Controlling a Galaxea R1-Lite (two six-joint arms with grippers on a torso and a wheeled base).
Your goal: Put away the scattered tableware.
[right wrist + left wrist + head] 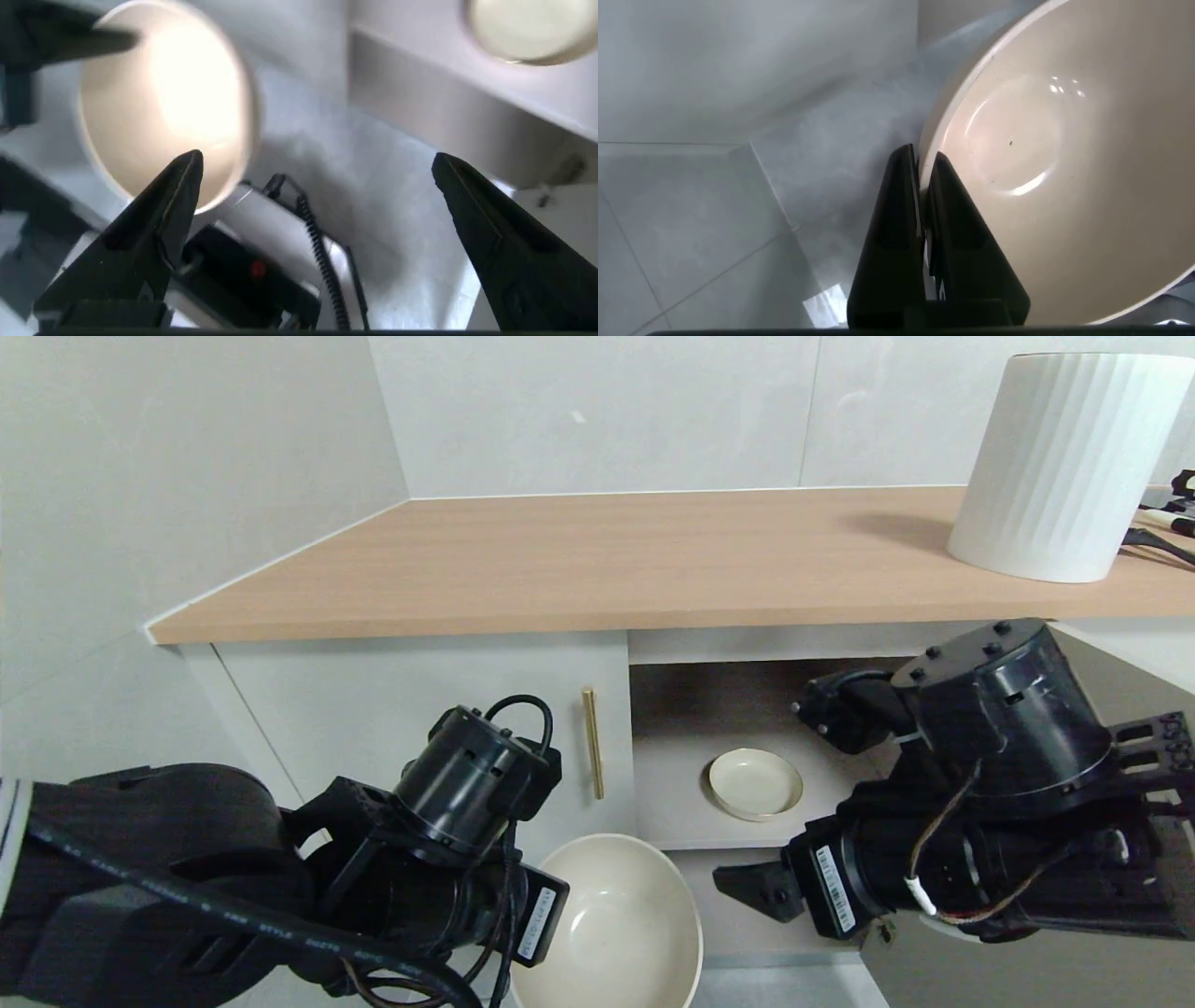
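Left gripper (922,163) has its two fingers pressed on the rim of the cream bowl (1046,159), with one finger inside and one outside, so the bowl hangs from this one thin pinch. I see the bowl in the air in front of the cabinet, lower than the front edge of the open shelf (672,803) and just below the closed door with the brass handle (592,742). Only the floor is under it.

I judge the grip to be the main risk. The hold is at one side of the rim and the weight is out beyond the fingers, so a quick lift or turn may let the bowl swing or slip out. On the way in, the far rim could strike the shelf's front edge or the underside of the countertop (560,560). Once inside, it could knock the small dish (755,784), which sits near the middle of the shelf. The right gripper (316,161), with its fingers spread wide and holding nothing, is just beside the bowl, below the shelf's front edge, and could be in the way.

The bowl's mouth faces upward and a little toward me. It is round, so it has no real long axis. Its centre axis leans slightly from upright.
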